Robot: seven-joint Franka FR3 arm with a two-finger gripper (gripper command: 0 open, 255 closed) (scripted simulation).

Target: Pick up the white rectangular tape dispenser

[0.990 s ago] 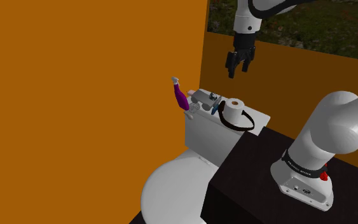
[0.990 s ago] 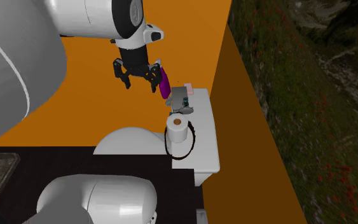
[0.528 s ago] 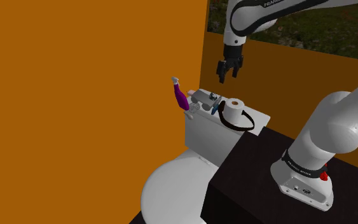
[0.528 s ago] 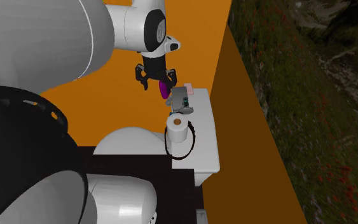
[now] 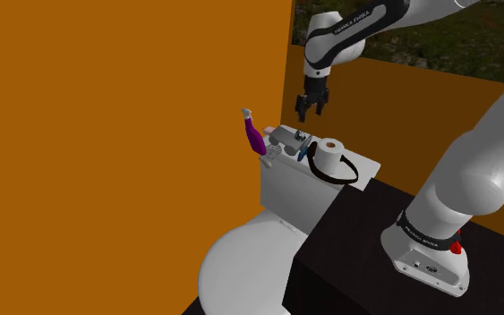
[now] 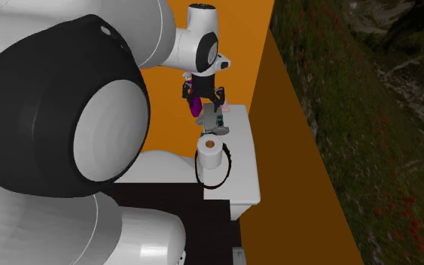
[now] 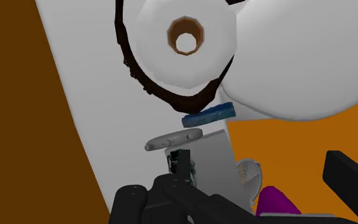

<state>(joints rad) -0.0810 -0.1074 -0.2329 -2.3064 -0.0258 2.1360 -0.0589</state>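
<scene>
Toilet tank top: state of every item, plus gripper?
tape dispenser: lying on the tank lid, not held.
gripper: open, empty, above the tape dispenser.
paper roll: upright on the tank lid.
black loop: lying around the paper roll.
purple object: tilted, at the tank lid's edge.
toilet lid: down.

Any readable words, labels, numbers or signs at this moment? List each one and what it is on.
Pale lettering on the upper arm band: too small to read.
Pale lettering on the base band: too small to read.
No text shows on the tape dispenser, paper roll or toilet tank.
</scene>
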